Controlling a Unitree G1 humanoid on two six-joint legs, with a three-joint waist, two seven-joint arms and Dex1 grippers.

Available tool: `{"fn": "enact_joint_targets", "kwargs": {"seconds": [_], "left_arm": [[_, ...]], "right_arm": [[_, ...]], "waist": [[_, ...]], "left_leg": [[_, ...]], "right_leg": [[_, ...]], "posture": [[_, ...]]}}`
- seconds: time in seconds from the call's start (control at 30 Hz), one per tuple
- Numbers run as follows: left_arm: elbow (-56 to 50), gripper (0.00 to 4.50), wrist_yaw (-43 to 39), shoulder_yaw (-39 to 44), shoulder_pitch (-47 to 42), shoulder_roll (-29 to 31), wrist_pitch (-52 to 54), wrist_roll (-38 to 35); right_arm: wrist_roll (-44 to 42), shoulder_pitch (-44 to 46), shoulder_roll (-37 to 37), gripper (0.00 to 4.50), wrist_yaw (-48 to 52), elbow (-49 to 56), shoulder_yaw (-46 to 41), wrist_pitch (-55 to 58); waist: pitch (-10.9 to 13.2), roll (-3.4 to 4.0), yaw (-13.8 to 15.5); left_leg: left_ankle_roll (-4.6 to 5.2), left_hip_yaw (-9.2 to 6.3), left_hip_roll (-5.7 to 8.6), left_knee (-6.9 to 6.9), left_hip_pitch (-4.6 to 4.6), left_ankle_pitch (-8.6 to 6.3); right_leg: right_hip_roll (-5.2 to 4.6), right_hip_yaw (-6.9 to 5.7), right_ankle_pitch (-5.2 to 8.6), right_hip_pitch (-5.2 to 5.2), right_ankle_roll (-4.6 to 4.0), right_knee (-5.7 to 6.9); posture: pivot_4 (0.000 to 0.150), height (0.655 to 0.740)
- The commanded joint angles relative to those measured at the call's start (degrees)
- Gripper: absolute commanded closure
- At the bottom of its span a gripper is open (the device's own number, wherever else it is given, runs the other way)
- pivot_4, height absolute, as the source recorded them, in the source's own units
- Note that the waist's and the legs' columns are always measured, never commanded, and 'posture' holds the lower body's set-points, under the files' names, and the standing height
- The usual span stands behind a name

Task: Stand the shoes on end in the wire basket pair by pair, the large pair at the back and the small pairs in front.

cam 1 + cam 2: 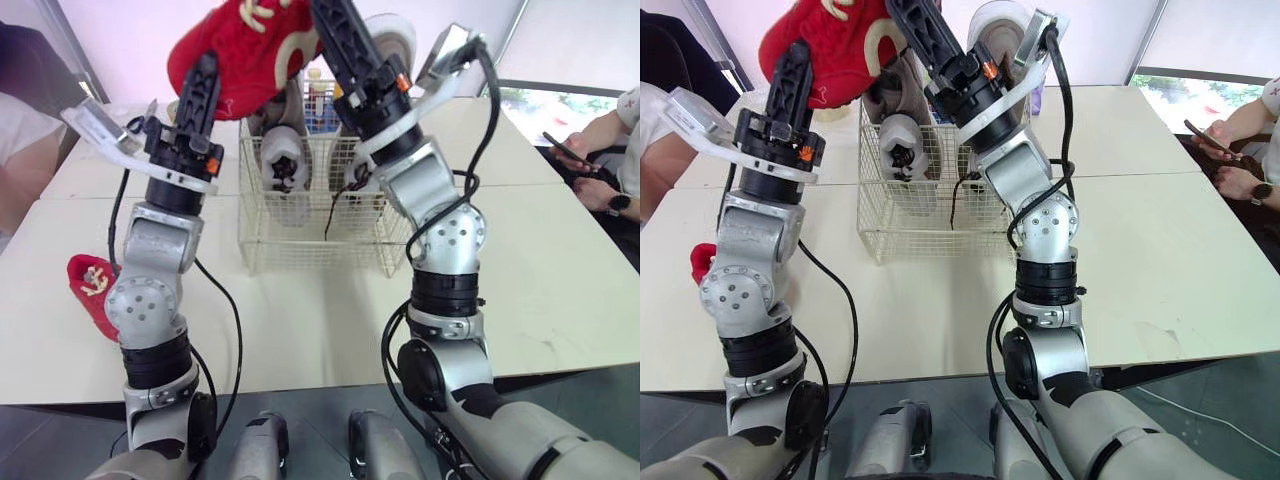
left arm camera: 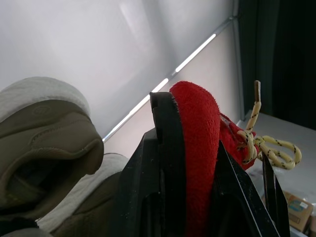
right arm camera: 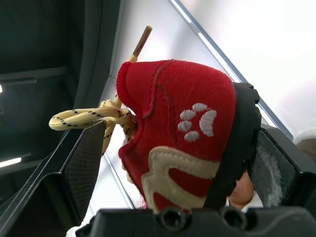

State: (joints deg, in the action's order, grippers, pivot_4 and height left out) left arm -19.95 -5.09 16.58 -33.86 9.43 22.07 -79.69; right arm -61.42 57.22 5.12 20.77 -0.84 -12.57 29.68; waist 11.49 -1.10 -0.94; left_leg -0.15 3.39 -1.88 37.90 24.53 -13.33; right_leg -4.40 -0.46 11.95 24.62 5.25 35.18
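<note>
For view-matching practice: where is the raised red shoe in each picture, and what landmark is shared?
Left eye view: red shoe top, left of centre, above the wire basket.
Right eye view: top left.
Left wrist view: clamped in left gripper.
Right wrist view: clamped in right gripper.
Shared landmark: its yellow lace.

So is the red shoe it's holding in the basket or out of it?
Out. The red shoe is held up in the air, clear of the wire basket, where grey shoes already stand.
</note>
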Motion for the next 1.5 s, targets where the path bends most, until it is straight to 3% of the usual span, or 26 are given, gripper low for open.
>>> {"fn": "enact_joint_targets", "kwargs": {"seconds": [0.03,0.23,0.27,0.4,0.43,0.53,0.67,0.83,1.33,1.5], "left_arm": [[-2.60,4.20,-0.04,-1.57,0.30,-0.33,0.40,1.70],[-3.44,4.20,0.40,-2.80,1.22,0.62,1.82,3.88],[-3.84,3.70,0.04,-4.08,1.94,2.11,2.89,6.46],[-5.55,1.76,0.05,-7.21,3.95,6.15,4.38,14.38],[-7.08,1.32,0.09,-7.92,5.28,8.55,5.34,17.24],[-11.69,1.32,0.99,-8.26,8.92,12.65,7.29,21.13],[-18.06,1.32,1.95,-8.21,13.73,15.68,10.53,20.12],[-23.25,1.32,-0.36,-5.32,21.93,21.59,13.92,17.47],[-23.26,1.32,-4.97,-5.02,33.56,22.21,13.40,19.53],[-23.00,1.32,-5.93,-4.13,34.80,22.71,13.63,18.42]], "right_arm": [[-0.37,2.53,0.25,0.80,1.32,1.93,0.54,-0.93],[-0.21,2.37,-1.02,3.57,1.72,3.27,1.04,-0.11],[-0.02,2.63,-1.86,3.83,2.04,3.44,0.98,0.03],[0.88,3.42,-6.23,3.84,3.87,3.71,0.61,0.43],[2.09,3.47,-10.53,3.84,7.44,3.48,0.47,0.98],[4.67,3.64,-22.33,3.84,17.49,1.70,-0.04,2.92],[7.82,4.04,-35.28,3.84,30.07,-1.45,1.37,5.26],[11.08,4.41,-45.64,3.84,41.71,-5.49,3.40,7.68],[28.41,-2.05,-46.07,3.84,51.45,-14.67,10.23,-5.30],[27.74,-4.74,-44.88,3.84,53.25,-15.45,10.11,-2.79]], "waist": [[0.00,0.00,0.05],[0.00,0.00,0.10],[0.00,0.00,0.10],[0.01,0.01,0.12],[0.01,0.01,0.09],[0.03,0.04,0.27],[0.03,0.03,0.15],[0.03,0.03,-0.04],[0.03,0.03,0.25],[0.03,0.03,0.19]], "left_leg": [[0.00,0.00,0.00,0.00,0.00,0.00],[0.00,0.00,0.01,0.00,0.03,0.00],[0.00,0.00,0.00,0.00,0.03,0.00],[0.00,-0.01,0.01,-0.04,0.01,0.00],[0.00,-0.01,0.01,-0.04,0.02,0.00],[0.01,0.00,0.03,-0.04,0.11,-0.02],[0.10,0.13,0.03,-0.18,0.17,-0.07],[0.09,0.16,0.02,-0.53,0.11,-0.06],[0.02,0.31,0.05,-0.62,0.07,-0.02],[0.01,0.34,0.03,-0.59,0.07,-0.02]], "right_leg": [[0.00,0.00,0.00,0.00,0.00,0.00],[-0.01,0.00,0.01,0.00,-0.02,-0.05],[-0.01,0.00,0.01,0.00,-0.02,-0.04],[-0.01,-0.01,0.02,0.01,-0.03,-0.04],[-0.01,-0.01,0.02,0.01,-0.03,-0.06],[-0.05,0.00,0.03,0.06,-0.05,-0.11],[-0.17,0.00,0.03,0.18,-0.04,-0.23],[-0.17,0.04,0.04,0.37,-0.04,-0.22],[-0.20,0.18,0.05,0.45,-0.06,-0.27],[-0.18,0.17,0.05,0.46,-0.07,-0.23]], "posture": [[0.150,0.7400],[0.150,0.7400],[0.150,0.7400],[0.150,0.7400],[0.150,0.7400],[0.150,0.7400],[0.150,0.7400],[0.150,0.7400],[0.150,0.7400],[0.150,0.7400]]}}
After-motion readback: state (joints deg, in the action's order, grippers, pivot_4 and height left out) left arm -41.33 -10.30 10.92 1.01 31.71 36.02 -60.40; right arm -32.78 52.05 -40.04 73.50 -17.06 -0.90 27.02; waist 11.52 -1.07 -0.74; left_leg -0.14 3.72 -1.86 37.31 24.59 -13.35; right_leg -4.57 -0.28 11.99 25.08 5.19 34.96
